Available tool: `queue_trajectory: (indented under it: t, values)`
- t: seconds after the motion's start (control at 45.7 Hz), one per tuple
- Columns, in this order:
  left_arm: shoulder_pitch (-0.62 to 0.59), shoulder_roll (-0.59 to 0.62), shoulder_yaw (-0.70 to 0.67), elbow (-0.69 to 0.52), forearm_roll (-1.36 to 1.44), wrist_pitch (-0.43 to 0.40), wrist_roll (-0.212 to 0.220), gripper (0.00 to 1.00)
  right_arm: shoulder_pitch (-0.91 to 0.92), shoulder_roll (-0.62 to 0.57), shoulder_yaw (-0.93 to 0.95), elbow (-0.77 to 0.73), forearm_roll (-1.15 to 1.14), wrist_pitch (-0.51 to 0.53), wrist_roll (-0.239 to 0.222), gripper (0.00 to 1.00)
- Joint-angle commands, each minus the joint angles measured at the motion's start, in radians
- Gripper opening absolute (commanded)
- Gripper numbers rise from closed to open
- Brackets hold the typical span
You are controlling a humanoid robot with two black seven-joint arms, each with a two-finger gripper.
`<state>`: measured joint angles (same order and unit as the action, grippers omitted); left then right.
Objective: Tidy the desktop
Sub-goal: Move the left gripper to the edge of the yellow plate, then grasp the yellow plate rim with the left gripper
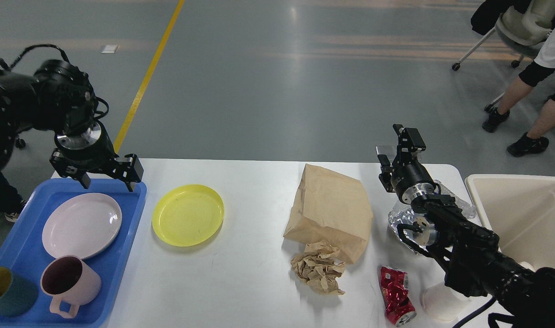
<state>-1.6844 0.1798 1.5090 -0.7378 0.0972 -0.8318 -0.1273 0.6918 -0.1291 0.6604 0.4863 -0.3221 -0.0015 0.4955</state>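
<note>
The large white smooth desktop (254, 273) with rounded corners fills the near half of the view, reaching from the left edge almost to the right. At its right end stands a cream plastic bin (523, 214), open at the top. At the left end lies a blue plastic tray (122, 246) that holds a pale pink round plate (81, 224), a pink mug with a handle (71, 284) near to it, and a teal cup with a yellow inside (6, 291) at the near left corner. Right of centre lies a flattened brown paper bag (329, 209), and just near of it, touching its edge, a crumpled wad of brown paper (319, 272). A round yellow plastic plate (188, 215) sits on the bare top just right of the tray. Crumpled silver foil (402, 218) lies at the right, partly behind the right arm; near of it are a crushed red drinks can (397, 295) and a white paper cup on its side (441, 303).

The left gripper (105, 177) hangs over the tray's far right corner, fingers pointing down and spread wide, holding nothing. The right gripper (398, 148) points nearly level, toward the far side, over the far right edge of the top; how far its fingers are parted I cannot tell.
</note>
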Motion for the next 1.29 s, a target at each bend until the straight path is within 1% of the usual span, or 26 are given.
queue_trajectory:
  t: [0.0,0.088,0.153,0.263,0.35,0.438,0.481,0.656,0.81,1.007,1.138,1.269]
  values:
    - [0.055,-0.031,-0.035,0.006,-0.005,0.079,0.006,0.92,0.0,0.0,0.001,0.0,0.0,0.0,0.0,1.0]
    - [0.094,-0.036,-0.09,0.015,-0.005,0.082,0.009,0.92,0.0,0.0,0.001,0.0,0.0,0.0,0.0,1.0]
    - [0.132,-0.037,-0.134,0.023,-0.007,0.097,0.014,0.92,0.0,0.0,0.001,0.0,0.0,0.0,0.0,1.0]
    - [0.199,-0.042,-0.217,0.069,-0.005,0.131,0.014,0.92,0.0,0.0,-0.001,0.0,0.0,0.0,0.0,1.0]
    - [0.241,-0.062,-0.262,0.08,-0.007,0.178,0.014,0.92,0.0,0.0,0.001,0.0,0.0,0.0,0.0,1.0]
    - [0.293,-0.103,-0.27,0.106,-0.007,0.256,0.015,0.92,0.0,0.0,-0.001,0.0,0.0,0.0,0.0,1.0]
    - [0.316,-0.114,-0.27,0.127,-0.005,0.279,0.017,0.92,0.0,-0.001,0.001,0.0,0.0,0.0,0.0,1.0]
    - [0.367,-0.121,-0.271,0.17,-0.007,0.284,0.017,0.92,0.0,0.0,0.001,0.0,0.0,0.0,0.0,1.0]
    - [0.371,-0.102,-0.273,0.172,-0.008,0.28,0.015,0.92,0.0,0.0,-0.001,0.0,0.0,0.0,0.0,1.0]
    - [0.374,-0.04,-0.285,0.172,-0.01,0.28,0.015,0.92,0.0,-0.001,-0.001,0.0,0.0,0.0,0.0,1.0]
    - [0.396,-0.036,-0.297,0.175,-0.01,0.286,0.015,0.92,0.0,0.0,-0.001,0.0,0.0,0.0,0.0,1.0]
    - [0.42,-0.036,-0.297,0.204,-0.01,0.289,0.015,0.92,0.0,0.0,0.001,0.0,0.0,0.0,0.0,1.0]
